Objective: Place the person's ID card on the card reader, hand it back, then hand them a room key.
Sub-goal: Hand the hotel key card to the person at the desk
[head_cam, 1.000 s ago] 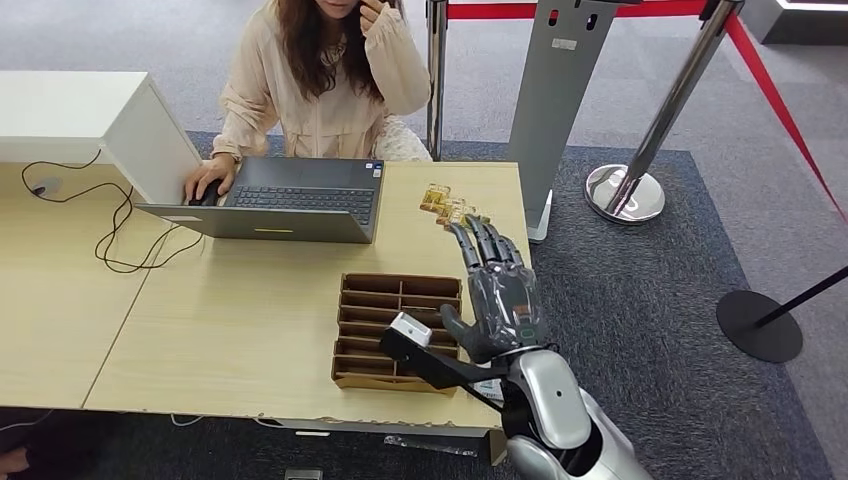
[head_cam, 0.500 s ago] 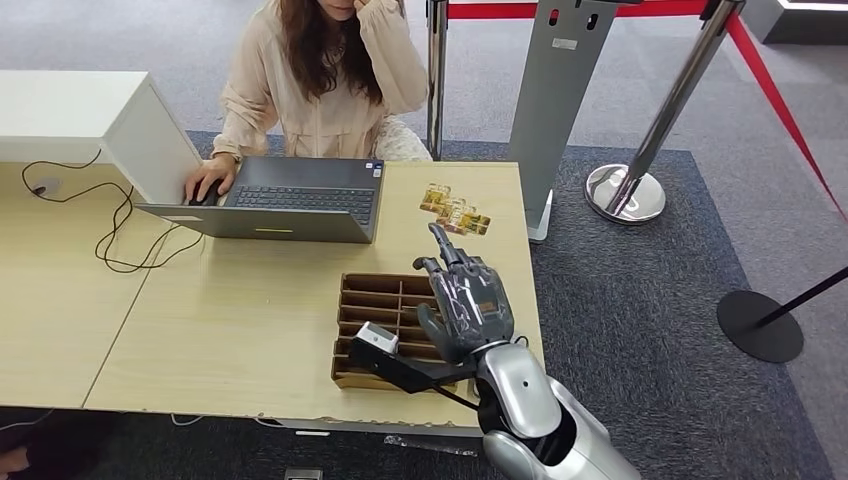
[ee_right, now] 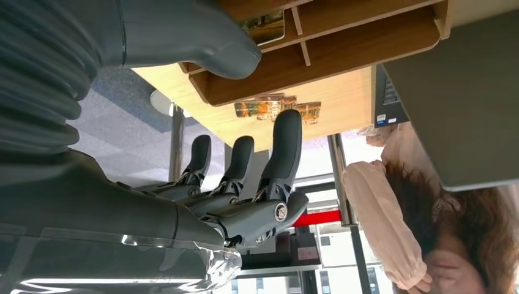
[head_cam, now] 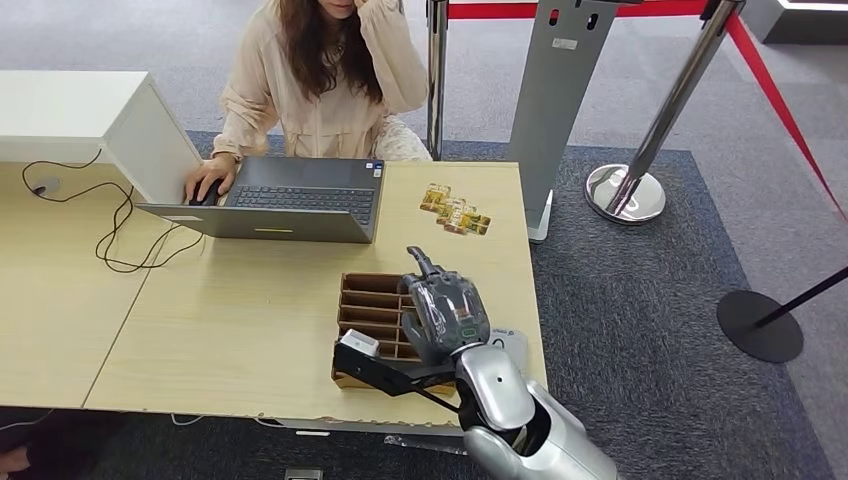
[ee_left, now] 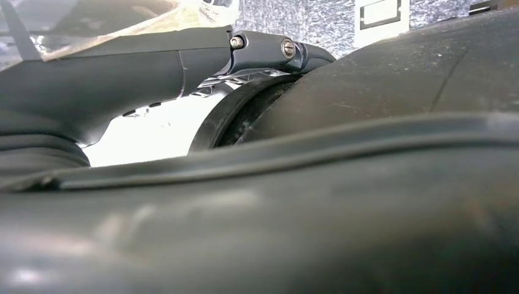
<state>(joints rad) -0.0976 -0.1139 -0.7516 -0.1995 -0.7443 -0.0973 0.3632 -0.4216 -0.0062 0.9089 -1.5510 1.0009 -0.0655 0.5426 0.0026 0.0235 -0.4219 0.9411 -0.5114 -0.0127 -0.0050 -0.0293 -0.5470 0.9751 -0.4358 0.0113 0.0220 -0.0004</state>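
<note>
Right hand [head_cam: 447,312] is seen over the right end of the wooden organizer [head_cam: 372,306], fingers [ee_right: 280,153] spread apart, nothing held between them. Left hand state cannot be told from the wrist view, where only dark covers are seen. A card [ee_right: 264,27] is seen lying in one organizer compartment, just beside the thumb. A white card reader [head_cam: 509,343] is partly hidden just right of the organizer. Beyond the organizer, room key cards [head_cam: 455,213] are fanned on the surface [head_cam: 230,320]. Further back-left of the organizer, a laptop [head_cam: 285,198] is used by a person [head_cam: 320,80].
</note>
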